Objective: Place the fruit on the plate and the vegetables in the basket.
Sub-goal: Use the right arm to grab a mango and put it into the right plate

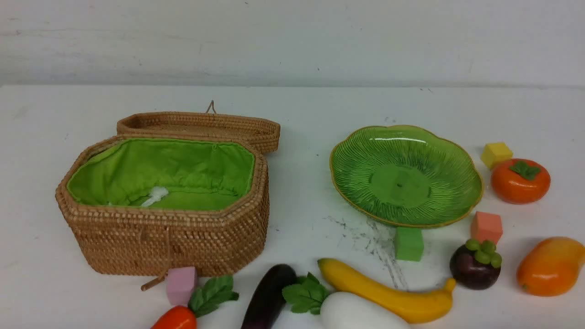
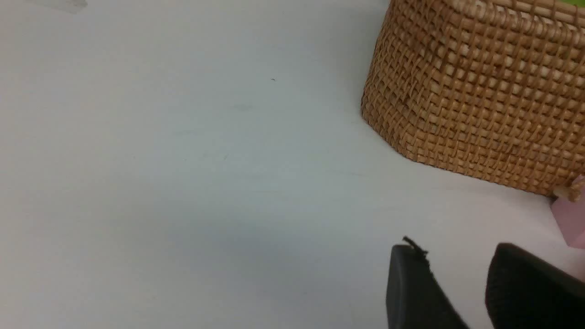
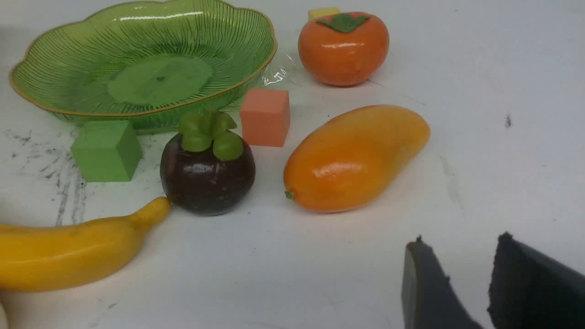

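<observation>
Front view is showing nothing sorted yet, plate (image 1: 457, 201) and basket (image 1: 169, 242) sitting empty while fruit (image 1: 388, 292) and vegetables (image 1: 269, 297) are lying on the table (image 1: 297, 114), and the right gripper (image 3: 461, 242), near the mango (image 3: 354, 157) but clear of it, and the left gripper (image 2: 457, 249), near the basket's wall, are both hanging slightly parted, gripping nothing.

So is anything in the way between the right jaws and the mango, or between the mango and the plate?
Nothing visible lies between the right gripper, jaws apart, and the mango: only bare table. Toward the plate, the orange cube sits by the rim, roughly on that path.
</observation>
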